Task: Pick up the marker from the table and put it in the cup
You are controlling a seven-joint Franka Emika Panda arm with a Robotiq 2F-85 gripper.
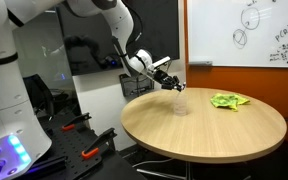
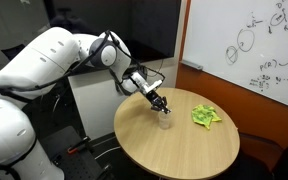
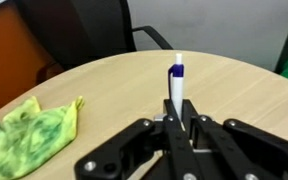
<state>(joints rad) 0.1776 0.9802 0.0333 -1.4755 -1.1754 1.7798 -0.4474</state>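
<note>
My gripper (image 3: 179,128) is shut on a white marker with a blue clip top, which sticks out past the fingertips. In both exterior views the gripper (image 1: 173,82) (image 2: 161,104) hangs over the near-robot side of the round wooden table (image 1: 214,128) (image 2: 184,150). It sits just above a small clear cup (image 1: 180,104) (image 2: 165,122) that stands upright on the table. The cup does not show in the wrist view.
A crumpled green cloth (image 1: 228,100) (image 2: 206,116) (image 3: 29,130) lies on the table beyond the cup. A whiteboard (image 1: 249,30) (image 2: 254,50) hangs on the wall behind. Dark chairs stand by the table's edge (image 3: 94,30).
</note>
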